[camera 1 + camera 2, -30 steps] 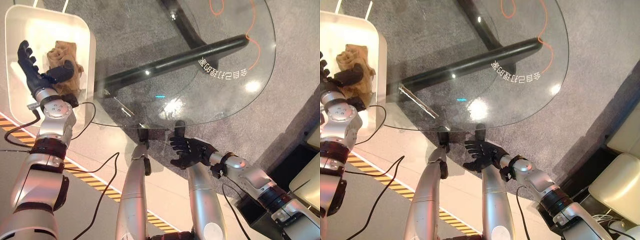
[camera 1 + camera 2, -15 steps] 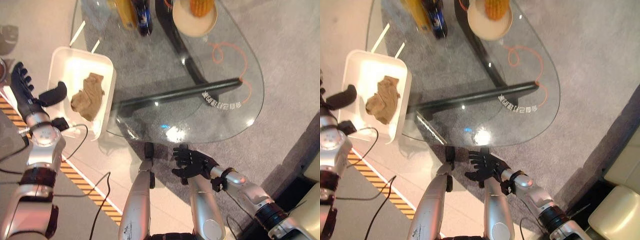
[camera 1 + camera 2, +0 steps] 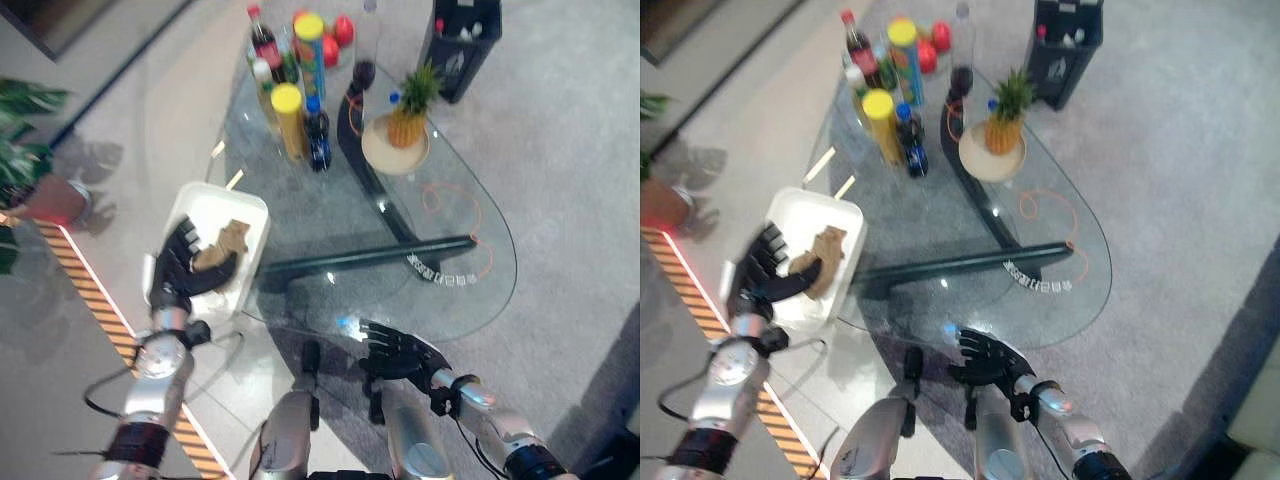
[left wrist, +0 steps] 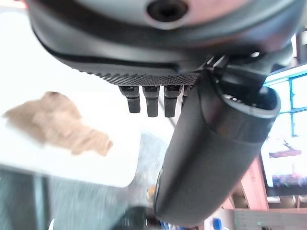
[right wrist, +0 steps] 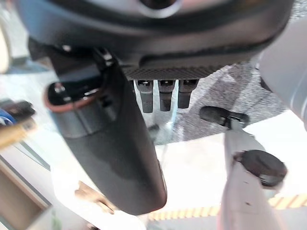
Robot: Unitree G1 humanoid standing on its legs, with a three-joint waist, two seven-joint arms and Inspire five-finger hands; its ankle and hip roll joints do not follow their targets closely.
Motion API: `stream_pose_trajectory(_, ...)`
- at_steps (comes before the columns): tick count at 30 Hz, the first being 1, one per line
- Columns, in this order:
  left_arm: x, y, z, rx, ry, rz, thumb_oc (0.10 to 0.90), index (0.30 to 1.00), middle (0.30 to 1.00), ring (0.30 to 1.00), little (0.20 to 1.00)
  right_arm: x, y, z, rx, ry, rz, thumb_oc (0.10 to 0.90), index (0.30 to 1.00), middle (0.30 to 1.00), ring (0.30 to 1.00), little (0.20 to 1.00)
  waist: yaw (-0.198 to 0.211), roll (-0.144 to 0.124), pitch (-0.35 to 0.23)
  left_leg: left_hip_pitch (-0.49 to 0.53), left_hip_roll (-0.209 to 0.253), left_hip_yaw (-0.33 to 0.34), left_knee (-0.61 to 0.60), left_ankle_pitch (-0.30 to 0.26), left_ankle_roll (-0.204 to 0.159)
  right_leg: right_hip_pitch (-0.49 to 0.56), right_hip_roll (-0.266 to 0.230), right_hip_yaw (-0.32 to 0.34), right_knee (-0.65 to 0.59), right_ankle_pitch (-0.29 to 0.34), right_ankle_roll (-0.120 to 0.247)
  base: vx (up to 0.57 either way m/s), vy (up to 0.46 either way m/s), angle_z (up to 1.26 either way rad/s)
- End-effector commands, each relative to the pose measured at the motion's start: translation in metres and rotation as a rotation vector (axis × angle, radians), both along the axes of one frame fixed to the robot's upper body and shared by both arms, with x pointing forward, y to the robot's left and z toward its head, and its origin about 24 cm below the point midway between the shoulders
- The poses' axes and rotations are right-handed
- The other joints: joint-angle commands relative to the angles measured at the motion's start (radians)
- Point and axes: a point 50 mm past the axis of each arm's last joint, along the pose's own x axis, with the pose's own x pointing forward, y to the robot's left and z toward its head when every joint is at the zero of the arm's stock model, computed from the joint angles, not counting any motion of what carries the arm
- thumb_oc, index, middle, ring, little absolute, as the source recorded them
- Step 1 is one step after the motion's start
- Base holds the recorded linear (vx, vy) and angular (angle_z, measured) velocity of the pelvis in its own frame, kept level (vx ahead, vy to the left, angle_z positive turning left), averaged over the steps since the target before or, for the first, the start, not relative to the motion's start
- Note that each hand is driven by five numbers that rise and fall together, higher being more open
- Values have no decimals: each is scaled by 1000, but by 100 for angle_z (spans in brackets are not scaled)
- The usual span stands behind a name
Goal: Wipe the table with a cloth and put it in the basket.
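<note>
Cloth [image 3: 222,244] lies in the white basket [image 3: 248,212] beside the released left hand [image 3: 180,270]; right hand [image 3: 395,350] relaxed. Task seems finished; next, withdraw.

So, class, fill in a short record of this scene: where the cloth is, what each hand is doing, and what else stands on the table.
cloth: lying in the white basket
basket: at about table height beside the glass table
left hand: open, over the basket, holding nothing
right hand: open, at the table's near edge
on table: bottles, yellow-lidded cans, pineapple on a plate
</note>
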Motion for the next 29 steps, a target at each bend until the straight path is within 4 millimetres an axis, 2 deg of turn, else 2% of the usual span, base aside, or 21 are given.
stream_pose_trajectory(1,-25,-2,-38,-19,191,-111,800,900,900,900,900,-23,-1,-17,7,61,-75,800,900,900,900,900,3,-69,-86,28,-67,-37,74,-101,-4,105,3,-13,-34,-36,17,50,-121,1)
stream_pose_trajectory(3,-46,-13,-66,-31,325,-162,800,900,900,900,900,-33,-7,-29,-14,121,-110,800,900,900,900,900,6,-71,-114,53,-61,-35,57,-99,-2,135,6,-8,-61,-24,19,63,-90,2)
stream_pose_trajectory(4,-52,-16,-75,-33,372,-166,800,900,900,900,900,-38,-9,-33,-19,144,-114,800,900,900,900,900,6,-71,-124,65,-57,-34,49,-99,-1,147,7,-6,-71,-20,19,41,-53,-1)
stream_pose_trajectory(5,-52,-16,-75,-33,372,-166,800,900,900,900,900,-38,-9,-33,-19,143,-115,800,900,900,900,900,7,-71,-123,65,-57,-34,49,-99,-1,147,7,-6,-71,-20,19,89,-82,-2)
stream_pose_trajectory(6,-74,-27,-103,-29,514,-202,800,900,900,900,900,-52,-15,-49,-43,230,-140,800,900,900,900,900,5,-72,-160,101,-48,-31,24,-100,-1,180,12,-2,-97,-17,23,90,-78,1)
stream_pose_trajectory(9,-83,-32,-115,-23,582,-207,800,900,900,900,900,-58,-15,-56,-50,269,-154,800,900,900,900,900,3,-72,-176,120,-42,-24,12,-101,-1,198,14,-1,-109,-15,25,63,-66,1)
stream_pose_trajectory(10,-97,-36,-132,-37,692,-200,800,900,900,900,900,-68,-16,-67,-70,329,-168,800,900,900,900,900,-3,-71,-196,149,-34,-18,-8,-103,-2,218,18,4,-126,-12,29,29,-51,1)
stream_pose_trajectory(13,-111,-43,-148,-81,810,-209,800,900,900,900,900,-82,-13,-80,-93,416,-195,800,900,900,900,900,-13,-71,-220,182,-26,-4,-31,-106,-1,245,18,11,-152,-5,35,40,-57,-10)
stream_pose_trajectory(19,-118,-50,-156,-72,874,-245,800,900,900,900,900,-99,-12,-90,-78,514,-233,800,900,900,900,900,-30,-63,-246,225,-15,18,-58,-114,2,275,19,27,-176,1,41,35,-13,-13)
stream_pose_trajectory(29,-126,-48,-159,-126,914,-249,800,900,900,900,900,-107,-11,-94,-102,560,-228,800,900,900,900,900,-36,-52,-270,252,-13,25,-80,-117,8,293,18,30,-193,4,45,1,-1,0)
